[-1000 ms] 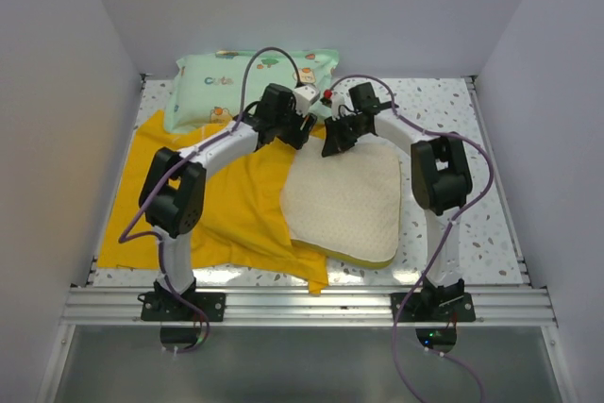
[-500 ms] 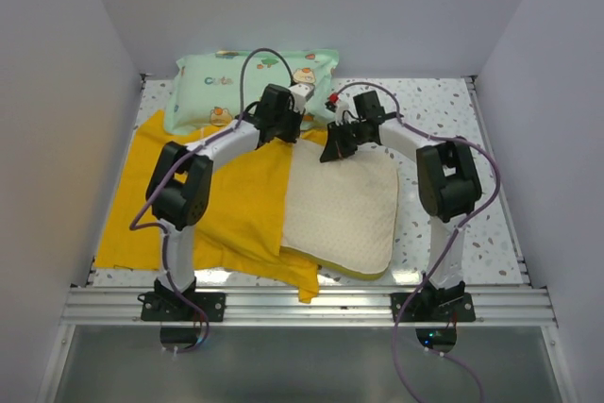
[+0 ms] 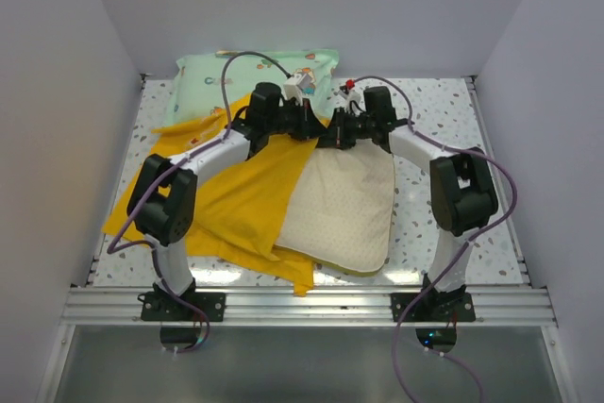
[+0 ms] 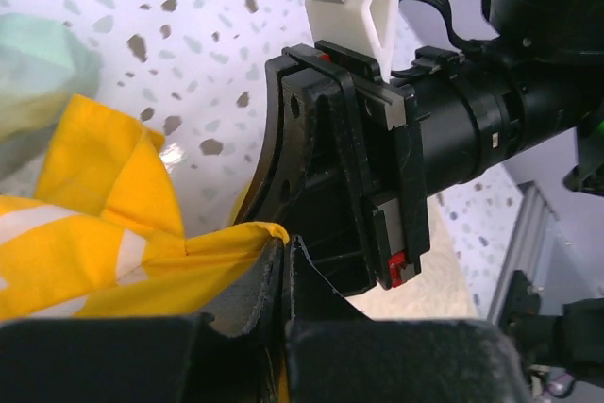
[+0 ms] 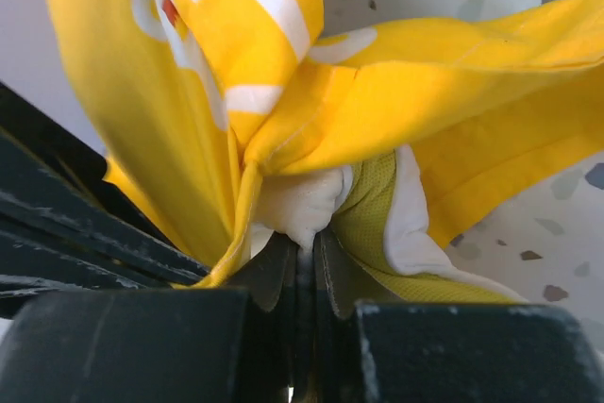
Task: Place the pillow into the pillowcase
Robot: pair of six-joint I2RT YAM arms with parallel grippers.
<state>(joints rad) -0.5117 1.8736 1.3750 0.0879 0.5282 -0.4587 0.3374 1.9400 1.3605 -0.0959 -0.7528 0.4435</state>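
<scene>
The cream-white pillow (image 3: 344, 205) lies right of centre on the table, its far end raised. The bright yellow pillowcase (image 3: 231, 200) is spread to its left, bunched and drawn up toward the middle. Both grippers meet at the pillow's far end. My left gripper (image 3: 310, 125) (image 4: 286, 243) is shut, with the pillowcase (image 4: 94, 252) hem caught at its tips. My right gripper (image 3: 332, 133) (image 5: 307, 243) is shut on a white corner of the pillow (image 5: 302, 200). Pillowcase (image 5: 189, 110) fabric drapes over that corner.
A mint-green cartoon-print pillow (image 3: 226, 77) lies against the back wall, just behind the left arm. White walls close in the speckled table (image 3: 444, 110) on three sides. An aluminium rail (image 3: 302, 304) runs along the near edge.
My left gripper has shut on the pillowcase hem. Both grippers rose and came together, lifting the pillow's far end and bunching the pillowcase toward the middle.
</scene>
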